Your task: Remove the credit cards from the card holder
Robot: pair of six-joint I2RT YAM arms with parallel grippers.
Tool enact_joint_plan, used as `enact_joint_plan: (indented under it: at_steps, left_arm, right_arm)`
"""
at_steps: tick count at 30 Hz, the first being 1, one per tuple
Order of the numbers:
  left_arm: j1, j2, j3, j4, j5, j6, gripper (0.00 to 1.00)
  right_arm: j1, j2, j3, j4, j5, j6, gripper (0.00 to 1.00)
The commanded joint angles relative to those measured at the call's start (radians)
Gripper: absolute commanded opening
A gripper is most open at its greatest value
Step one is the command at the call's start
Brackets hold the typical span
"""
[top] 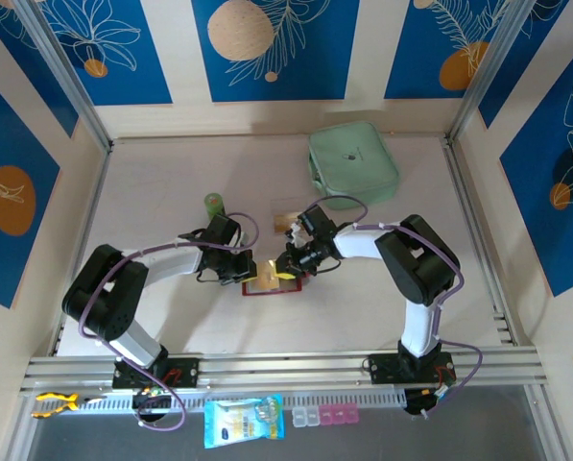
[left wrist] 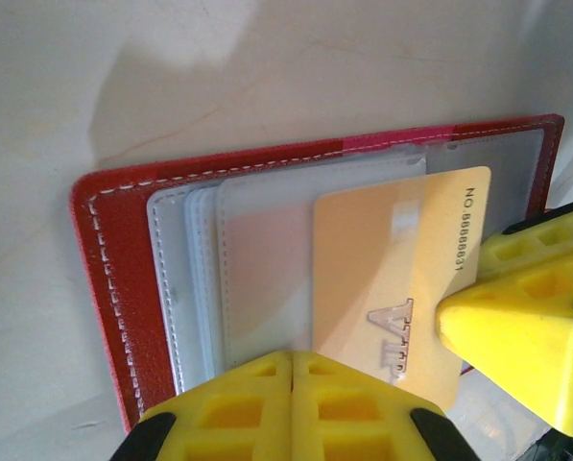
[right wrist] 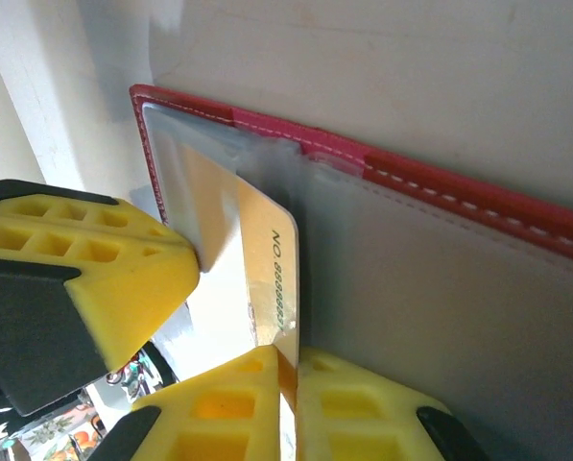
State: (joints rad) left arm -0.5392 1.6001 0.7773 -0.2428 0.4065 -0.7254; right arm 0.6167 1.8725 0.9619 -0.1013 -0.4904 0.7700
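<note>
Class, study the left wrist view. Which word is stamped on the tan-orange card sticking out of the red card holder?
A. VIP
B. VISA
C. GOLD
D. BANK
A: the tan-orange card, partly out of a clear sleeve of the card holder, bears the raised letters VIP beside its printed number.

The top view is brightly and evenly lit from above, with only soft shadows cast on the table. In the left wrist view, a broad grey shadow is thrown across the table from 12 to 3 o'clock. The sleeves are hazed by glare, and the fingers at 6 o'clock are sharp. In the right wrist view, the edge at 9 o'clock is washed out. The card print is kept legible.
</note>
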Motion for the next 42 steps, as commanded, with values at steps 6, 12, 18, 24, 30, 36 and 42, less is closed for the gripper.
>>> enact_joint_plan:
  at_steps: [6,12,18,24,30,36,42]
  left_arm:
    - [-0.005,-0.020,0.011,-0.018,-0.028,-0.011,0.00]
    - [-0.006,-0.041,0.032,-0.014,-0.017,-0.016,0.04]
    - [-0.006,-0.081,0.052,-0.016,-0.029,-0.011,0.06]
    - [0.000,-0.118,0.044,-0.003,-0.052,-0.002,0.08]
    - [0.010,-0.169,0.020,0.019,-0.062,-0.006,0.10]
    - [0.025,-0.207,0.005,0.016,-0.070,-0.005,0.10]
    - [0.034,-0.215,-0.012,0.011,-0.065,-0.001,0.08]
  right_arm:
    - [-0.026,-0.099,-0.032,-0.113,0.031,-0.059,0.11]
    - [-0.034,-0.149,0.014,-0.243,0.069,-0.137,0.10]
    - [-0.034,-0.186,0.125,-0.474,0.160,-0.316,0.08]
    - [-0.031,-0.193,0.228,-0.634,0.294,-0.582,0.05]
    - [-0.029,-0.196,0.310,-0.696,0.399,-0.946,0.02]
    - [-0.023,-0.136,0.440,-0.799,0.487,-1.293,0.00]
    - [-0.011,-0.065,0.541,-0.868,0.622,-1.523,0.00]
